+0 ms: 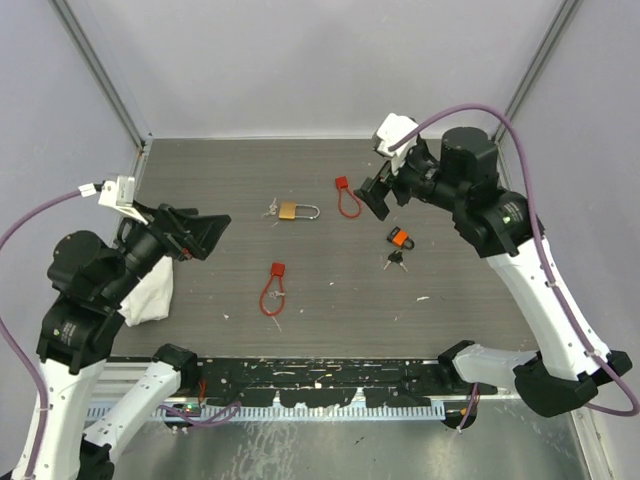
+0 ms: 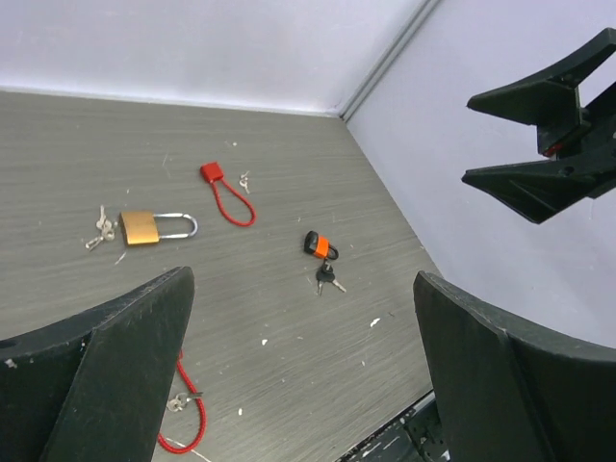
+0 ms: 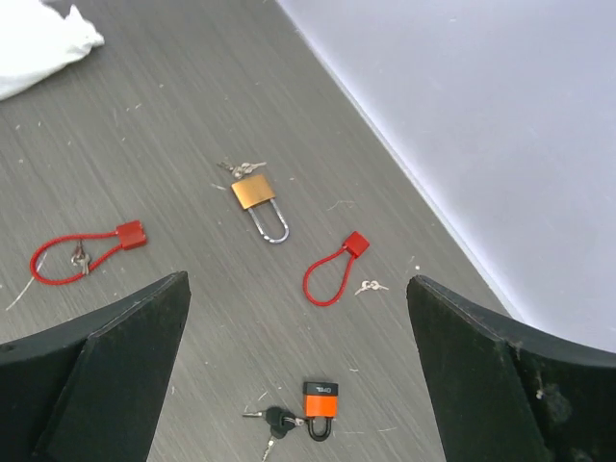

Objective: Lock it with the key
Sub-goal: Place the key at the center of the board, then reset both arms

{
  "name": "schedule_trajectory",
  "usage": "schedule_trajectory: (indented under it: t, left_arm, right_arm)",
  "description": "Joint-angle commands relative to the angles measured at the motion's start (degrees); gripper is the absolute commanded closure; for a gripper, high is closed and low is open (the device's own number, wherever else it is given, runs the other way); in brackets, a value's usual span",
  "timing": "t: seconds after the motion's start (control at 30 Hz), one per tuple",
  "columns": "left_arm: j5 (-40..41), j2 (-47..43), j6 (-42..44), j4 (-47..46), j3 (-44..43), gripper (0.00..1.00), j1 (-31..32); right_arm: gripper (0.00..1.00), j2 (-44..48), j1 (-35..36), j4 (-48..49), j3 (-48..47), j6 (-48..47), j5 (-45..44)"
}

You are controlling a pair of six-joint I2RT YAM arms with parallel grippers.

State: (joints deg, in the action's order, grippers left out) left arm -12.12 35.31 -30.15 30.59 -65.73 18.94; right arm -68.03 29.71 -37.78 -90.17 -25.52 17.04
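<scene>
Key bunch [image 1: 395, 262], dark heads and thin silver blades, lies on the table [image 1: 330, 335] at about 4 o'clock from its middle. It is just beside the small orange padlock [image 1: 401, 238], on that lock's 6 o'clock side. From where I stand I cannot tell whether key and lock touch. Neither claw is on them.

The right claw [image 1: 375, 197] hangs in the air at roughly 11 o'clock from the orange padlock, high above the table. Its jaws are spread wide with nothing between them. Its own camera looks down between the two dark fingers [image 3: 106, 366] and finds the orange padlock [image 3: 320, 402] low in the gap, with the key bunch [image 3: 274, 423] close by.

The left claw [image 1: 205, 238] is over at 9 o'clock of the table, well apart from the keys. It is also gaping wide and carrying nothing. A white cloth [image 1: 150, 295] lies under that arm, at the table's 8 o'clock edge.

A brass padlock [image 1: 288, 211] with a silver shackle rests toward 12 o'clock of the table's middle, with small silvery keys at its 9 o'clock end. One red cable lock [image 1: 341, 183] lies at about 1 o'clock of the middle, far below the right claw. Another red cable lock [image 1: 278, 268] lies at 7 o'clock.
</scene>
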Motion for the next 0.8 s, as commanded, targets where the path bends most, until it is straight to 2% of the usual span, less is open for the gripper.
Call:
schedule_trajectory:
  t: [0.0, 0.17, 0.37, 0.77]
  left_arm:
    - [-4.3, 3.6, 3.3, 6.9, -9.4, 0.02, -0.4]
    - [-4.4, 5.2, 6.7, 11.1, -17.3, 0.02, -0.4]
    - [-5.2, 6.6, 8.5, 13.1, -23.3, 0.02, -0.3]
    - [-9.8, 7.8, 7.2, 11.3, -22.9, 0.02, -0.3]
  right_arm:
    - [0.00, 0.9, -2.6, -5.8, -7.1, 1.9, 1.7]
    - [0.00, 2.7, -4.2, -3.7, -9.0, 8.5, 0.1]
    - [0.00, 5.8, -4.9, -0.6, -8.6, 17.8, -8.0]
    - [0.00, 9.6, -6.1, -1.2, -7.2, 17.6, -8.9]
